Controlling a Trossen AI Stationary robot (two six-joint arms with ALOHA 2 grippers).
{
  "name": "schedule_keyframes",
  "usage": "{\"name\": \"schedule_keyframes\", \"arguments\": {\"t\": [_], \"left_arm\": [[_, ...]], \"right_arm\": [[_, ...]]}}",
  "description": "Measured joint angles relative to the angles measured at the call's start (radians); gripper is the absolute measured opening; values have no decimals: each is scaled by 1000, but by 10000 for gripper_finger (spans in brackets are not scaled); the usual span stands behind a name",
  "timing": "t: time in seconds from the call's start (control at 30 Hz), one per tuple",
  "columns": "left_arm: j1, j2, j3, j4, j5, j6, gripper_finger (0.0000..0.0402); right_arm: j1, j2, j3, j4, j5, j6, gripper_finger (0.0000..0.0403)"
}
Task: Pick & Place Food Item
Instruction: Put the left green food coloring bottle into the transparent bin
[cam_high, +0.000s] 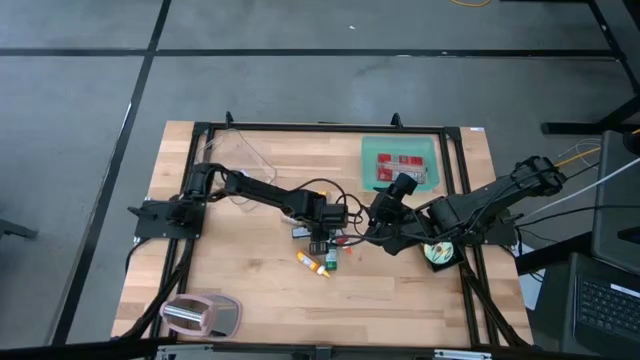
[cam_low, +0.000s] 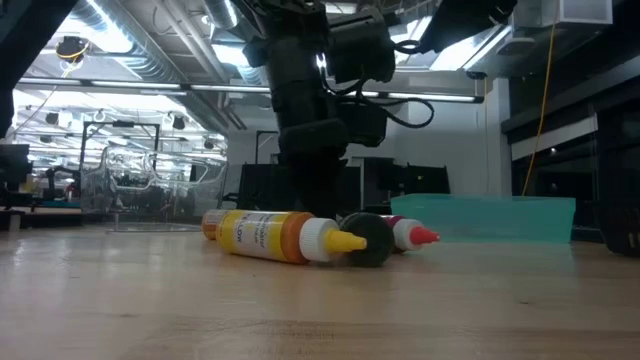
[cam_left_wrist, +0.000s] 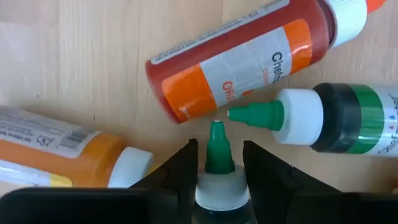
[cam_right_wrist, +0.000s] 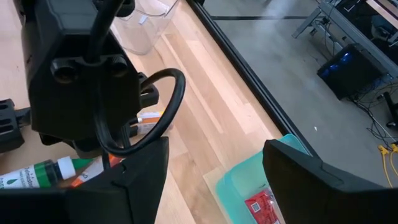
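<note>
Several small squeeze bottles lie on their sides mid-table: a yellow-orange one (cam_left_wrist: 62, 149) (cam_high: 312, 263), a red-orange one (cam_left_wrist: 249, 56), a green one with a white collar (cam_left_wrist: 336, 118), and a green-nozzled bottle (cam_left_wrist: 217, 155) directly under my left gripper (cam_left_wrist: 219, 146) (cam_high: 318, 240). That gripper points steeply down, a finger on either side of the bottle's nozzle and white collar, with a narrow gap. My right gripper (cam_right_wrist: 214, 180) (cam_high: 378, 215) hovers open above the table, just right of the bottles, holding nothing. My left gripper's fingers (cam_left_wrist: 186, 168) come from above and straddle the green-nozzled bottle at its white collar (cam_left_wrist: 219, 190), lying along the bottle. Whether they touch it I cannot tell. The bottle lies on the table.
A teal tray (cam_high: 405, 165) (cam_low: 490, 218) with red packets sits at the far right. A clear container (cam_high: 245, 165) stands far left of centre. A grey-pink object (cam_high: 205, 315) lies at the near left corner, and a round item (cam_high: 438, 252) under the right arm.
</note>
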Motion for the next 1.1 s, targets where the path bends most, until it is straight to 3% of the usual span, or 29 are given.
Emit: {"name": "schedule_keyframes", "arguments": {"t": [0.63, 0.97, 1.1], "left_arm": [[10, 2, -1, 41, 50, 10, 88], [10, 2, -1, 32, 10, 59, 29], [8, -1, -2, 81, 15, 89, 29]], "right_arm": [[1, 0, 0, 1, -6, 3, 259], [1, 0, 0, 1, -8, 3, 259], [1, 0, 0, 0, -4, 3, 259]]}}
